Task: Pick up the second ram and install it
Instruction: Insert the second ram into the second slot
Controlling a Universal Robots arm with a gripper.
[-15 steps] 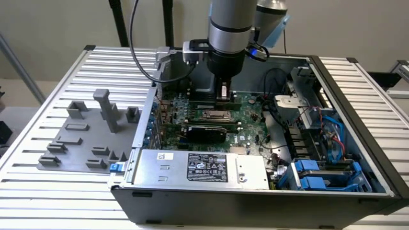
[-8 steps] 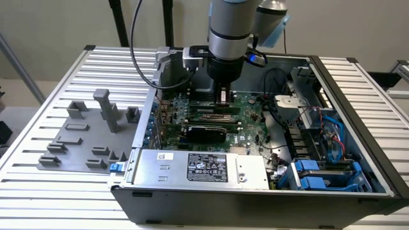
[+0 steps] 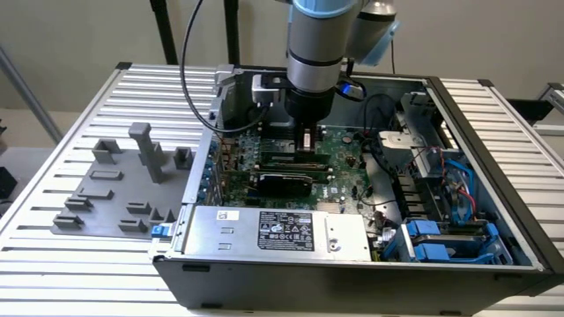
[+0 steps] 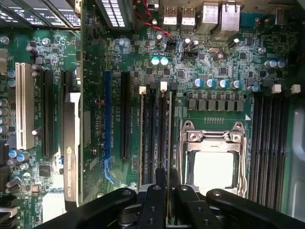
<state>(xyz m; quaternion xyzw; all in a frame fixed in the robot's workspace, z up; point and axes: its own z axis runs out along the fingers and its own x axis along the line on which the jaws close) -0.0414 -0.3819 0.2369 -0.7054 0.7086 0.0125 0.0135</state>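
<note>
1. RAM, the second stick (image 4: 164, 143), is held on edge above the memory slots just beside the silver CPU socket (image 4: 213, 157), on the side toward the black expansion slots. The wrist view shows its thin top edge running away from the gripper (image 4: 164, 198) toward a white latch (image 4: 164, 86).

2. Nearest the wrist camera, the black gripper fingers (image 4: 153, 205) sit together around the stick's near end, with the narrow board edge running between them, so I judge the gripper clamped on the stick.

3. Beside it, on the side away from the socket, a neighbouring slot holds another dark stick (image 4: 148, 138) with its own white latch (image 4: 142, 89). I read that as 1 module already seated.

4. Progress, as a judgement: the pick-up is done and the stick is being lowered toward its slot. It is not yet in the slot. What seems left is the final seating and letting go.

5. Farther from the socket, 4 more memory slots (image 4: 269, 143) stand on its opposite side.

6. In the exterior view, the arm (image 3: 321, 46) reaches straight down into the open computer case (image 3: 352, 264), its tool over the motherboard (image 3: 339, 148) near the middle. A grey fixture tray (image 3: 115, 191) lies outside the case, to the exterior view's left.
</note>
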